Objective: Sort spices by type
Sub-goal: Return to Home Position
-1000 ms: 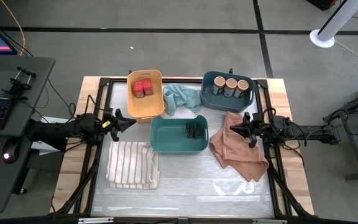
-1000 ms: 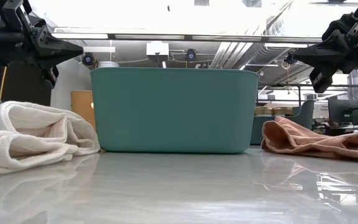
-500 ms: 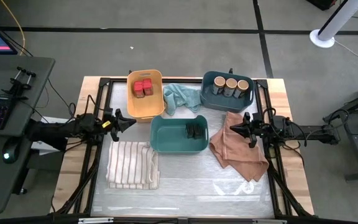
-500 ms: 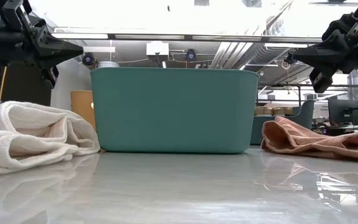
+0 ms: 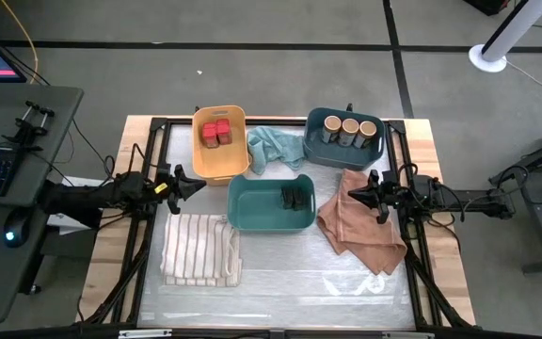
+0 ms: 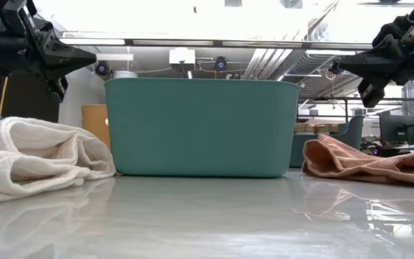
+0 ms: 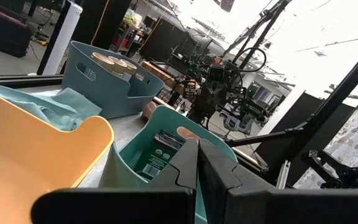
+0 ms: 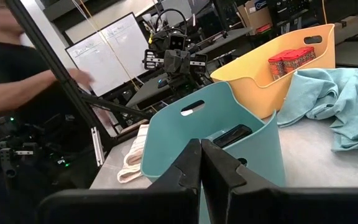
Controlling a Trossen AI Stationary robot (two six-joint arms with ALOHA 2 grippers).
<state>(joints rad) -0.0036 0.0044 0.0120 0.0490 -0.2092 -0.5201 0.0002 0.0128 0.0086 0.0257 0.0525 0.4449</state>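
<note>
The left fingers (image 5: 200, 185) are pressed together, empty, above the desk (image 5: 280, 273). The right fingers (image 5: 351, 196) are likewise closed on nothing. Between the two sets of tips sits a teal plastic bin (image 5: 257, 207), with flat black rectangular tins (image 5: 295, 196) at its end nearer the right fingers. Red-topped square jars (image 5: 216, 132) sit in the yellow plastic bin (image 5: 219, 162) beside the left fingers. Round dark tan-lidded jars (image 5: 349, 128) stand in the blue-grey plastic bin (image 5: 346, 154) near the right fingers.

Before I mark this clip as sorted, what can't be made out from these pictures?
- Low view: the teal bin has its near wall hiding the black tins inside.
- High view: the tins are too small and dark to count.
- Low view: the yellow bin sits mostly behind the towel; its red jars are hidden.
</note>
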